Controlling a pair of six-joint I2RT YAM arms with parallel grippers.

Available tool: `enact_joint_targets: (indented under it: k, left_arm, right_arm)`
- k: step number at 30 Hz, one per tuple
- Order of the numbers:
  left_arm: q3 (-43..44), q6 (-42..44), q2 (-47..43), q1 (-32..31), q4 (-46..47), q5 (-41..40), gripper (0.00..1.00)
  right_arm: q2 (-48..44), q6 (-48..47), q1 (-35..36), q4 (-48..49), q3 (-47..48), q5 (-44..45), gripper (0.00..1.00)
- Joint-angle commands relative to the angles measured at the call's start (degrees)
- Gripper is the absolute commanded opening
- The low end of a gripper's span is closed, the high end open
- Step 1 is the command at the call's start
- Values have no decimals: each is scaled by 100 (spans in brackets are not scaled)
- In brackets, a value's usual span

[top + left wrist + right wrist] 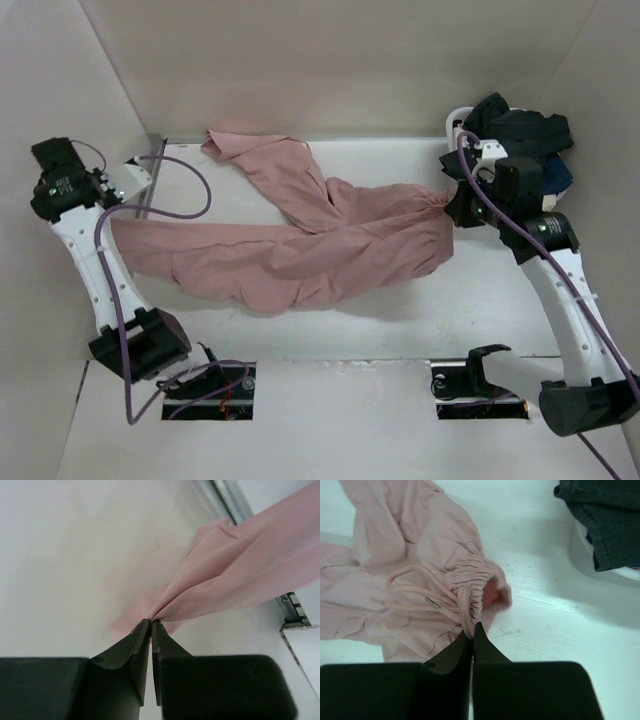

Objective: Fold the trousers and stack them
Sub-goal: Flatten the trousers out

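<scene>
White worktop (400,320), plain white walls on three sides. Trousers (300,245) lie spread across the middle, heavily wrinkled and not folded. The waist is at the right and the two legs run left. One leg angles up to the far wall, the other stretches to the left side.

Left end effector (151,622) is pressed together on a bunched bit of the leg end, with fabric fanning out from the tips. A metal rail (150,180) sits just beside it at the far-left edge.

Right end effector (472,627) pinches the edge of the gathered elastic waist (475,587). The drawstring (415,587) loops loose on the cloth next to it.

Dark clothes (525,130) are piled in the far-right corner behind the right arm, near the trousers' waist but not touching it as far as the wrist view shows.
</scene>
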Motion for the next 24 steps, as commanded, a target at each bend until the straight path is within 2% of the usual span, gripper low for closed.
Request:
enact_joint_targets:
  k: [1,4,7,10,15,18,20,23,24]
  left_arm:
    - [88,-139,1006,-610,-549,-494,6]
    - [605,-455,2297,-866,-522,-837,6]
    - [1763,-964,3660,-884,-671,-935,6]
    - [2766,-1316,4540,-1059,-1005,-856,6]
    - [3410,-1572,5079,-1411,-936,-830,9]
    - [3639,-1765,5368,-1526,-620,-952,11]
    - [3648,-1905,5483,-1535,-218,-1066,19]
    - [3334,-2108,5274,-1535,582,-988,44]
    - [3114,-2126,5081,-1535,863,-927,47]
  right_arm:
    - [541,192,-99,93,-469,-76,0]
    - [656,403,-301,296,-794,118,0]
    - [227,395,-634,252,-1224,398,0]
    - [-38,255,-846,287,-1401,636,0]
    - [269,245,-758,217,-1410,864,0]
    - [226,254,-1144,217,-1437,1391,0]
    - [199,245,-1285,208,-1306,1646,0]
    - [313,175,-1277,217,-1121,1867,1]
    - [366,131,-1277,252,-1059,1876,8]
